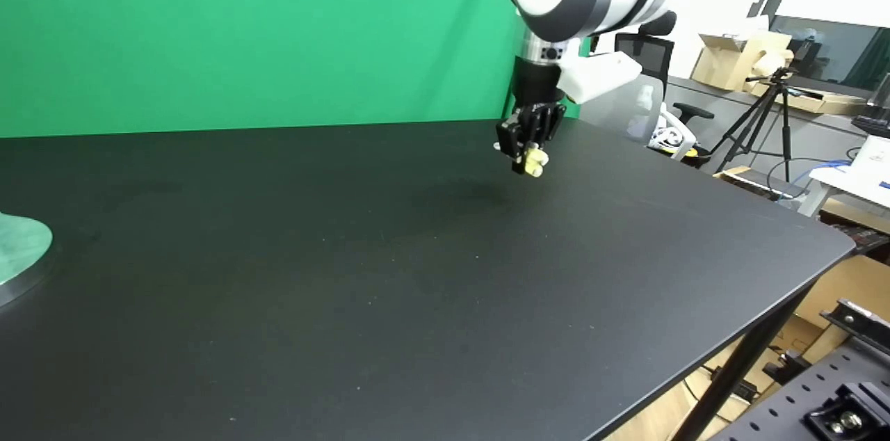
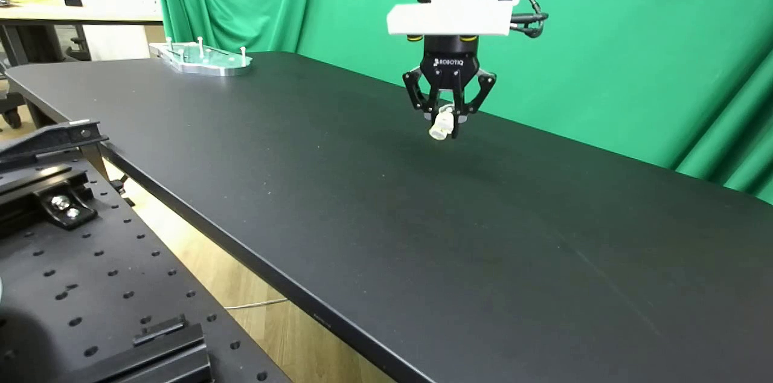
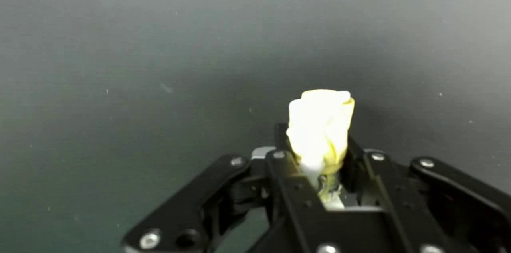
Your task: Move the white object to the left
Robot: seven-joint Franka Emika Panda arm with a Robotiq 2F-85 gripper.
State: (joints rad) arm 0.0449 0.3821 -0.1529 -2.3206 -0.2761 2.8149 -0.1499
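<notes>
White object (image 2: 443, 122), lumpy and cream-tinted, is pinched between the fingers (image 2: 459, 106) above the table (image 2: 423, 238), long axis slanting downward with one end projecting from the grip, so the leftward carry probably needs that end kept clear until lowering.

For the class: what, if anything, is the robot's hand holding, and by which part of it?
The hand holds the lumpy white object, pinched at its narrower part; the broader end sticks out beyond the grip.
</notes>
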